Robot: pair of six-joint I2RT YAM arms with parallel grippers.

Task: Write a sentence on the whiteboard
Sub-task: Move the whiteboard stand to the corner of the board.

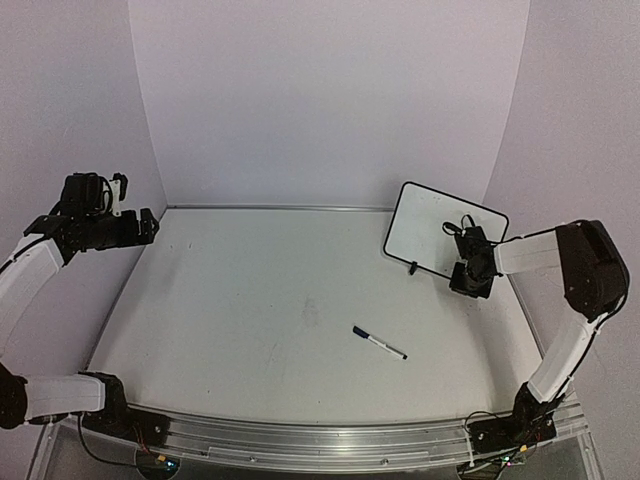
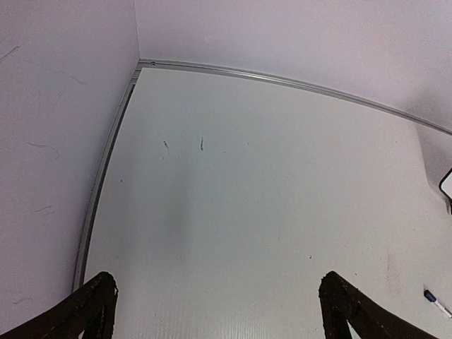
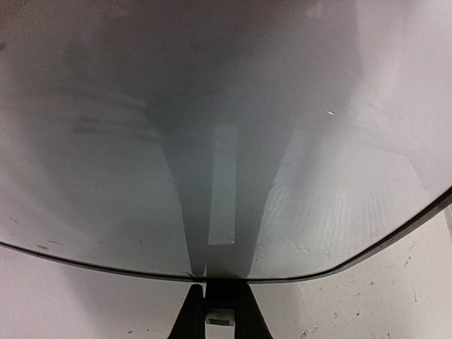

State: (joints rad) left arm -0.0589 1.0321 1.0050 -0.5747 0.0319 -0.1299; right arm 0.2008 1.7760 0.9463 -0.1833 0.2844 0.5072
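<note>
Two arms in view, one marker, one board. The right gripper (image 3: pixel 219 312) is pinched on the lower edge of the whiteboard (image 1: pixel 440 228). The right wrist view shows its jaws nearly together across the thin black frame, so it is grasping the board.

The whiteboard stands tilted at the far right of the table (image 1: pixel 250 300), close to the right wall. Its face is blank in both views that show it, with no writing visible.

The left gripper (image 2: pixel 219 305) is raised over the far left of the table, jaws spread wide and nothing between them.

The marker (image 1: pixel 379 343) lies flat on the table near the middle right, well apart from both grippers, and looks capped.

Step in hand, as a judgement: steady or reposition the board so it can be written on.
- Keep the pinch on the frame only, not on the white face.
- Move slowly so the small feet don't catch or tip.
- Face the board toward the centre, within reach of the marker.
- The free left gripper looks best placed to fetch the marker, though it is a long reach across.

Containers: none in view, so no contents to report.
</note>
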